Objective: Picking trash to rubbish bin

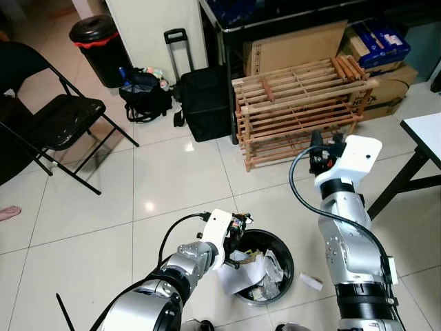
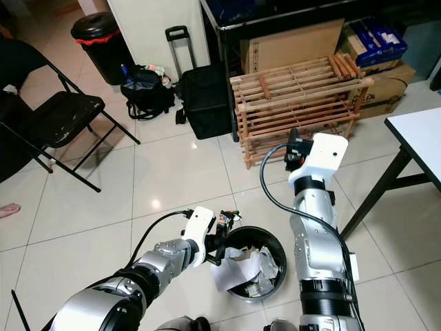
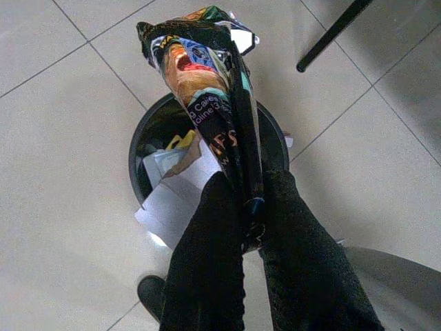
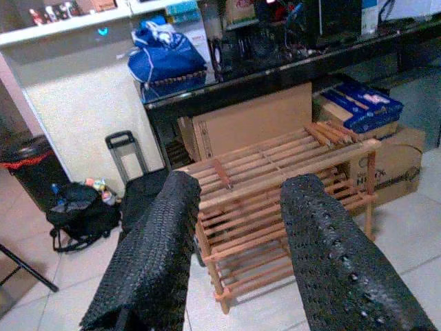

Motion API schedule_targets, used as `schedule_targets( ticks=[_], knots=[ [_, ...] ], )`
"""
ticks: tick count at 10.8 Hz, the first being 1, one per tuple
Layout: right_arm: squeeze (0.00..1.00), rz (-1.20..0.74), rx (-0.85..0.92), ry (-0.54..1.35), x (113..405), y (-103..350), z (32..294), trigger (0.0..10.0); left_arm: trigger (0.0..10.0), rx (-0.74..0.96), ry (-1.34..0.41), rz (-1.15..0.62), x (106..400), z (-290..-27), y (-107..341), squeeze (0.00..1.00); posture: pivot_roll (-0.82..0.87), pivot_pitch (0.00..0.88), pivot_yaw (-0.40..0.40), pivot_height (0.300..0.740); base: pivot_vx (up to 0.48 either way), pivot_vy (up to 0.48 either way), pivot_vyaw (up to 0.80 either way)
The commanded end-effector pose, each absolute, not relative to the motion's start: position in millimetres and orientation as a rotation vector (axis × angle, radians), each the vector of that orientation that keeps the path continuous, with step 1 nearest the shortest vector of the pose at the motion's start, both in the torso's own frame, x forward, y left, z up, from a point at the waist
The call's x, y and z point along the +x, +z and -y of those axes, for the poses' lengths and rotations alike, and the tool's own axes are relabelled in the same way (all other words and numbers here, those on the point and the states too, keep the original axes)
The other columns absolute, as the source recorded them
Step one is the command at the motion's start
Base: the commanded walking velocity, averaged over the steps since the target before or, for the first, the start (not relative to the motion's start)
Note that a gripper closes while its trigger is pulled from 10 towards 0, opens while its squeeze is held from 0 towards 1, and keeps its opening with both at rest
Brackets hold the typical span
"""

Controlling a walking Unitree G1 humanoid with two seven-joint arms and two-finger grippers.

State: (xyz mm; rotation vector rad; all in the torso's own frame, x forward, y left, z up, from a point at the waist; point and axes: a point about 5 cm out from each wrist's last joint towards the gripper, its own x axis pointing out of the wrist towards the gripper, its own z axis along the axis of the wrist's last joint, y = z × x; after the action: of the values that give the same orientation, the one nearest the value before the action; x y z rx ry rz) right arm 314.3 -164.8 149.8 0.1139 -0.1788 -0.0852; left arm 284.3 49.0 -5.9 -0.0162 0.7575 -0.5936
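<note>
The left pincer (image 3: 249,207) is closed on a crumpled wrapper (image 3: 207,89), held above the far left rim of the bin (image 3: 141,148). Released here, the wrapper could be caught on the rim or the paper (image 3: 172,203) draped over it and spilled to the floor. The right pincer (image 4: 238,255) is raised well apart, open and empty.

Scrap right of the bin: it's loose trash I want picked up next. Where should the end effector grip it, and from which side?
Probably from straight above, closing across its narrow width at the middle: the scrap lies flat on the tile, long and thin, apart from the bin. The open right end effector is free; the left end effector holds a wrapper.
</note>
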Motion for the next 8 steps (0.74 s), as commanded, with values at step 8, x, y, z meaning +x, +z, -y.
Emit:
schedule_targets(
  ticks=[8],
  knots=[
    [0.00,0.173,0.107,-0.080,313.7,153.6,161.4,10.0,10.0,-0.021,-0.649,-0.701,289.2,-19.8,8.9,1.00,-0.15,0.128,0.153,0.740,0.000,0.000,0.00]
  ],
)
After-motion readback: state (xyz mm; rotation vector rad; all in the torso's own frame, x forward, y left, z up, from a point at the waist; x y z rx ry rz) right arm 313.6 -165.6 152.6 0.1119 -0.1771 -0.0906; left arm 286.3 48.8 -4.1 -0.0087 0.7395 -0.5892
